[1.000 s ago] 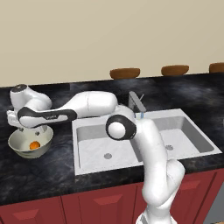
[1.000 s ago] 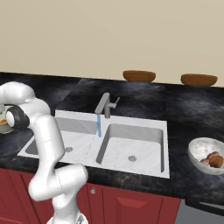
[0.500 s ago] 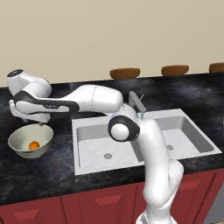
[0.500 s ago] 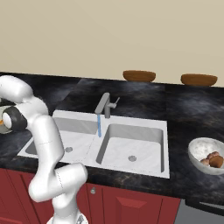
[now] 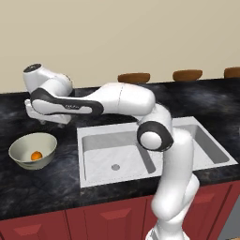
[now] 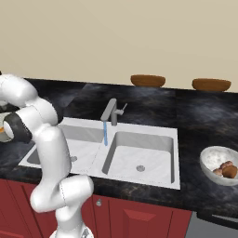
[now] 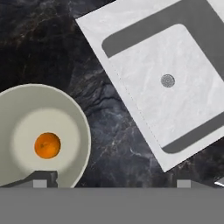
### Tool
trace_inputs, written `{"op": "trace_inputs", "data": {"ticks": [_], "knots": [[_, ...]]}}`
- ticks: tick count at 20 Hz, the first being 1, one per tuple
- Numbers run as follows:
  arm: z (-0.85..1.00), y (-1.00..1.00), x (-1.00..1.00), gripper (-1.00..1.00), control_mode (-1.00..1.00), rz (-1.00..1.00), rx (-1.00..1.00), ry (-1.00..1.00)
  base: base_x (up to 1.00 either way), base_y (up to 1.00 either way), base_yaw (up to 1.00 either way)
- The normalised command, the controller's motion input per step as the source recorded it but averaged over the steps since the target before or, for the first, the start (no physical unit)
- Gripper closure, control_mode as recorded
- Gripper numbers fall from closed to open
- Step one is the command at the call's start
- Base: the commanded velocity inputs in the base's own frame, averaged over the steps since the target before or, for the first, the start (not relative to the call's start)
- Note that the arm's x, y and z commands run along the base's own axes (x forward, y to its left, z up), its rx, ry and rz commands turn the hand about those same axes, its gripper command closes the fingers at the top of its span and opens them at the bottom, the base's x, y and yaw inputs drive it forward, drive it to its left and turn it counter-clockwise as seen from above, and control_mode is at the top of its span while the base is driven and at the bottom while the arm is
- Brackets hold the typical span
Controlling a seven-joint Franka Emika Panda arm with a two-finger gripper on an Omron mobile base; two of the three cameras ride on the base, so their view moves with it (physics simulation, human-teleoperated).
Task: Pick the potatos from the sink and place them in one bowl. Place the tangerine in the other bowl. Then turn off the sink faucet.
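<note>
- Black marbled bench [image 5: 56, 187] over red cabinet fronts [image 6: 139, 218]; beige wall behind; brown stool tops behind the back edge.
- White sink [image 6: 139, 153] set in bench; faucet [image 6: 110, 111] running, blue stream into left basin.
- Tangerine [image 5: 36, 155] in cream-green bowl [image 5: 23, 161], left of sink; potatos [image 6: 225, 170] in second bowl [image 6: 209, 160], far right.
- Claw [image 7: 111, 183] above bench beside the cream-green bowl; tips wide apart, holding nothing.
</note>
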Motion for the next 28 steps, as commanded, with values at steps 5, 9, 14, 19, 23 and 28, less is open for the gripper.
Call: {"op": "trace_inputs", "data": {"ticks": [5, 9, 14, 19, 23, 28], "knots": [[0.15, -1.00, -0.25, -1.00, -1.00, 0.15, 0.27, -0.20, 0.00, 0.00, 0.00], [0.12, -1.00, -0.40, -1.00, -1.00, 0.22, 0.11, -0.08, 0.00, 0.00, 0.00], [0.05, -0.96, -0.34, -1.00, -1.00, 0.32, 0.01, -0.05, 0.00, 0.00, 0.00], [0.12, -0.83, -0.35, -1.00, -1.00, 0.37, 0.03, -0.07, 0.00, 0.00, 0.00], [0.30, -0.57, -0.28, -1.00, -1.00, 0.39, 0.03, -0.12, 0.00, 0.00, 0.00], [0.39, -0.36, -0.28, -1.00, -1.00, 0.47, 0.00, -0.18, 0.00, 0.00, 0.00]]}}
